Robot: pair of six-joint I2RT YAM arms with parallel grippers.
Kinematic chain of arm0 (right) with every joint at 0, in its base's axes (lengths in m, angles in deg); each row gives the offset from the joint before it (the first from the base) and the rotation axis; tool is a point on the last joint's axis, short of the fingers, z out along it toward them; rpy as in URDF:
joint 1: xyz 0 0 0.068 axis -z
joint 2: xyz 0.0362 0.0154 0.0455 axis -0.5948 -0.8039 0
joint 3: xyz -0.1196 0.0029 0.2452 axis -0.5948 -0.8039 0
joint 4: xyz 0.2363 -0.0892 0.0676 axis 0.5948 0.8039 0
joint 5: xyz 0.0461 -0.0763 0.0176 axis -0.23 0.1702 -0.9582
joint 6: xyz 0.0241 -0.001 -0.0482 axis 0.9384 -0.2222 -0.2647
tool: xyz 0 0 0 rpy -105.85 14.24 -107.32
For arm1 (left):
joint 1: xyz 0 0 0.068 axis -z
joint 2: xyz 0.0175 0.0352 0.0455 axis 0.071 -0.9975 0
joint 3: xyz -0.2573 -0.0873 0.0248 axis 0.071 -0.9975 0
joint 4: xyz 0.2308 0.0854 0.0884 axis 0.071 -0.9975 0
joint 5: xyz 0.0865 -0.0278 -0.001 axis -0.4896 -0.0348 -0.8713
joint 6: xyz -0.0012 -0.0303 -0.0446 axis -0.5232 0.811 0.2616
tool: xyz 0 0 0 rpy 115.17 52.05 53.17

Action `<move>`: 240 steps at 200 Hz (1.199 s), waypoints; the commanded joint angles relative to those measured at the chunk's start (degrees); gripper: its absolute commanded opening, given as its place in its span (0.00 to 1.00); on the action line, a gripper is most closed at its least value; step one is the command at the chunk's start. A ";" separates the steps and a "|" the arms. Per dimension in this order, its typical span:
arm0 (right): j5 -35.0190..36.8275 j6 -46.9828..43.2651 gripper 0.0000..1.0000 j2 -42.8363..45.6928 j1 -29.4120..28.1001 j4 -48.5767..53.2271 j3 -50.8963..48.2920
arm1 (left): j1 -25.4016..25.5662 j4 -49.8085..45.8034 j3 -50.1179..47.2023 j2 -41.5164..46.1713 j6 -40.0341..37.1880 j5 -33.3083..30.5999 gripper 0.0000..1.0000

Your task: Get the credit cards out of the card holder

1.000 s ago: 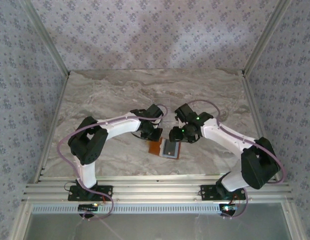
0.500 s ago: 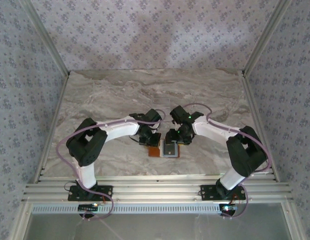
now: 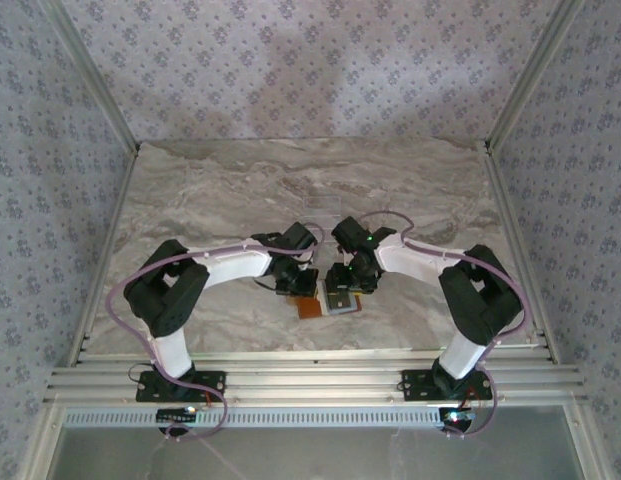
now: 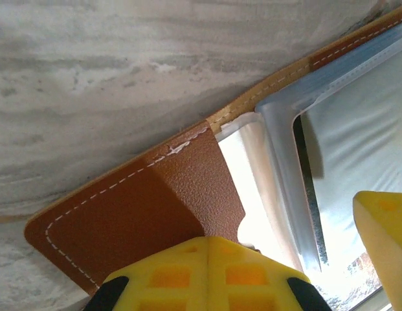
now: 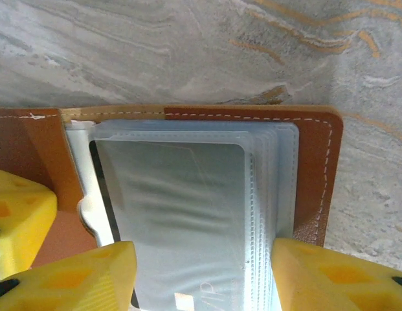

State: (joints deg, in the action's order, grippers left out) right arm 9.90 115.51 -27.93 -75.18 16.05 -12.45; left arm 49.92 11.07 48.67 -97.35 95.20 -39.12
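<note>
The tan-brown card holder (image 3: pixel 310 308) lies open on the marble table between both grippers. In the left wrist view my left gripper (image 4: pixel 210 269) is shut, its tips pressing down on the holder's left leather panel (image 4: pixel 142 207). My right gripper (image 5: pixel 202 275) is open, and its yellow fingers (image 5: pixel 74 275) straddle the stack of clear sleeves. A pale credit card (image 5: pixel 181 207) with faint lettering sits inside the top sleeve. The thin edge of a dark card (image 5: pixel 102 188) shows along the sleeve's left side. In the top view the right gripper (image 3: pixel 342 288) hovers over the sleeves and the left gripper (image 3: pixel 296 284) is beside it.
The grey-veined marble table (image 3: pixel 240 190) stretches behind and to both sides of the holder. Patterned walls and aluminium rails (image 3: pixel 310 378) enclose it. The left gripper's yellow finger (image 5: pixel 16 214) sits close to my right gripper's left finger.
The right arm has swung left and lowered its gripper over the holder's sleeves, with its jaws a little wider. The left arm has shifted slightly nearer and stays pressed on the leather panel.
</note>
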 commanded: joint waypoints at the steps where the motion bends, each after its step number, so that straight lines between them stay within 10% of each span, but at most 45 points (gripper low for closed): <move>1: 0.46 0.35 0.59 -1.21 -0.31 -0.53 -0.78 | -1.34 -0.06 1.54 -0.09 -1.94 0.32 0.00; 240: 0.78 9.92 0.51 10.05 -0.24 -9.25 -10.24 | -1.20 -1.59 10.84 5.54 5.88 6.50 0.17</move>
State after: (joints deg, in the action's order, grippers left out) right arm 10.97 123.36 -19.32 -76.20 8.72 -20.87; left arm 48.26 6.57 61.26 -89.50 97.67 -37.19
